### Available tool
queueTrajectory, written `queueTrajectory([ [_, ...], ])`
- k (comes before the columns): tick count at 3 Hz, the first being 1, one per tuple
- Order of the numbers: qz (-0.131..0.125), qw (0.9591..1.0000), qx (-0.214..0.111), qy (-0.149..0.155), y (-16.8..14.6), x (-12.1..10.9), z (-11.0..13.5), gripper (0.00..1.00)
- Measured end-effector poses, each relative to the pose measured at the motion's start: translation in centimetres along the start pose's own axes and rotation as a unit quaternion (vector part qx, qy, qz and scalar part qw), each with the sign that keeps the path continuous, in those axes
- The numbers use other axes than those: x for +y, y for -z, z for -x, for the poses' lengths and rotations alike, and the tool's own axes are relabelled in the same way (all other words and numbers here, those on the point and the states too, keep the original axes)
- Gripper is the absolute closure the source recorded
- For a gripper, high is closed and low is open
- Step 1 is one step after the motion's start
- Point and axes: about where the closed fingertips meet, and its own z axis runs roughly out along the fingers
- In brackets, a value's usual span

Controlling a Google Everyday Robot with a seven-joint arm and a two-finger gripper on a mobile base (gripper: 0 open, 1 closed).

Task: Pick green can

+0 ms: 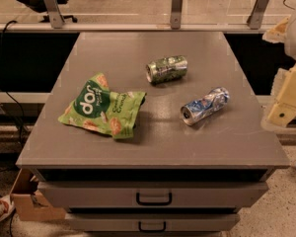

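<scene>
The green can (pixel 166 69) lies on its side on the grey tabletop (pixel 138 142), toward the back middle, with its silver top facing left. It has green and silver mottled print and looks slightly dented. My gripper (pixel 284 101) is a pale cream part at the right edge of the view, off the table's right side. It is well to the right of the can and holds nothing that I can see.
A crushed blue-and-silver can (pixel 205 105) lies right of centre, between the green can and my gripper. A flat green snack bag (pixel 103 107) lies on the left. Two drawers (pixel 154 197) sit below the front edge. A cardboard box (pixel 27 201) stands on the floor at left.
</scene>
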Motion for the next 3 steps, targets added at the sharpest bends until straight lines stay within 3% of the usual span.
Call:
queueTrajectory([
  [1,-0.001,1.0,-0.001,0.001,0.0,-0.1,0.1,0.0],
  [2,0.001,0.9986,-0.005,0.052,-2.4,-3.1,2.1,0.0],
  [3,0.017,0.9917,-0.02,0.126,-6.5,-7.0,6.0,0.0],
])
